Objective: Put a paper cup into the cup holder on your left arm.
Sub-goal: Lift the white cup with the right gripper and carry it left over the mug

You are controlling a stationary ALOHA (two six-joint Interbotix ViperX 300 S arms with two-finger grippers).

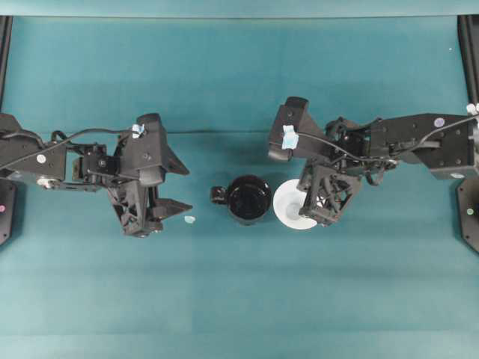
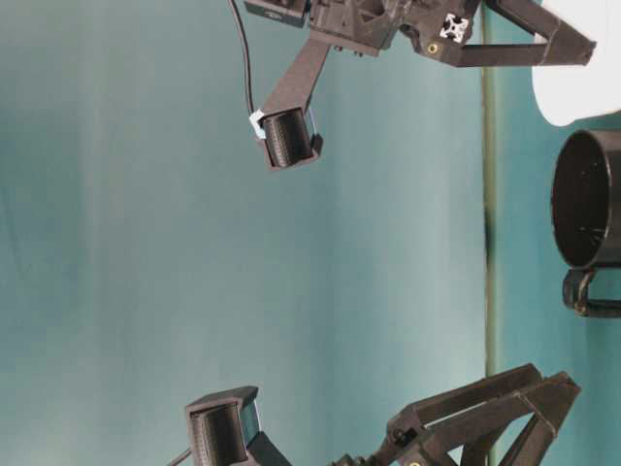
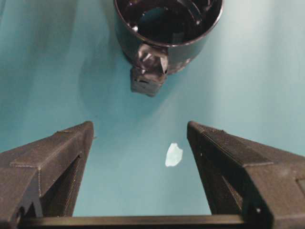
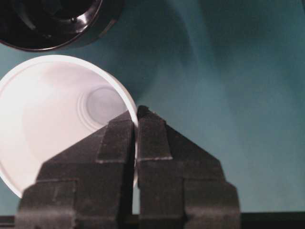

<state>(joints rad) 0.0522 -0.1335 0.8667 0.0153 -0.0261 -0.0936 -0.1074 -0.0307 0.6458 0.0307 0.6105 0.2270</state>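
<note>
Teal counter (image 1: 239, 299) carries both arms. Right gripper (image 4: 137, 119), wrist tipped down, has fingers pinched on the paper cup (image 1: 288, 203) wall, cup at 3 o'clock of the cup holder (image 1: 249, 199), just beside. Step: grasp done; next needs lift & shift over holder. Left gripper (image 3: 140, 138) at 9 o'clock, spread wide, empty.

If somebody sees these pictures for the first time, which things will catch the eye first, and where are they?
The white paper cup stands out most, right of the table's centre, its rim pinched by the shut right hand. Just left of it stands the glossy black cup holder, empty. The left hand waits open, facing the holder's handle, with a small pale scrap between its fingers.
</note>
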